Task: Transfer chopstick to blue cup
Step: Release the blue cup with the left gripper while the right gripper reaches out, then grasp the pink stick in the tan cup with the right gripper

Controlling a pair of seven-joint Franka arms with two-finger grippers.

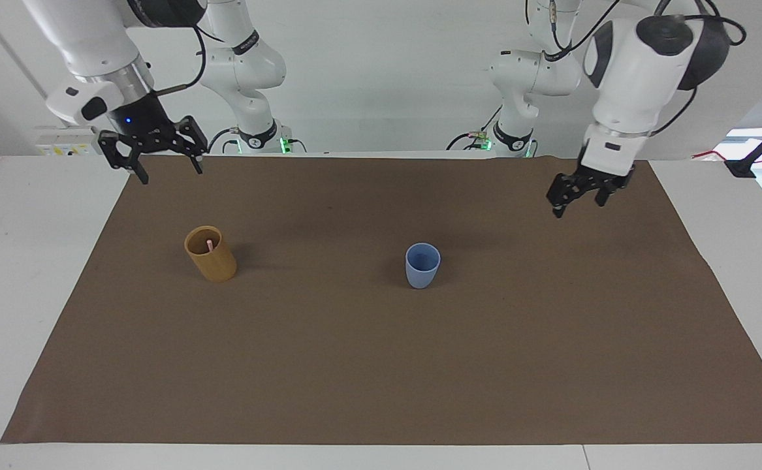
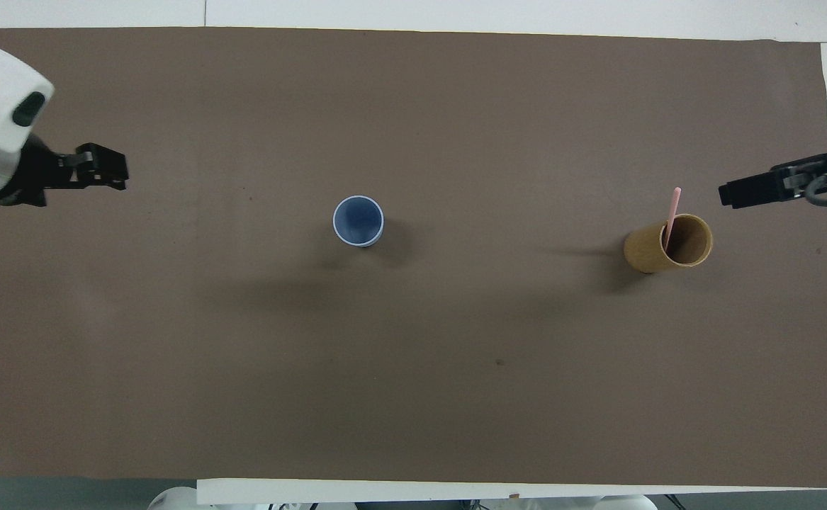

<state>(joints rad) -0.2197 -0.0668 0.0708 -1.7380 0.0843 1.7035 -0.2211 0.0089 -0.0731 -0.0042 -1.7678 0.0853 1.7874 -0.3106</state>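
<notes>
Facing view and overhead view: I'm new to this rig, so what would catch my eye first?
Two cups stand apart on the brown mat: a blue cup near the middle, and a tan cup toward the right arm's end, with a pink chopstick leaning in it. The right gripper, open, hangs above the mat's edge near the tan cup; the left gripper hangs over the mat's other end.
</notes>
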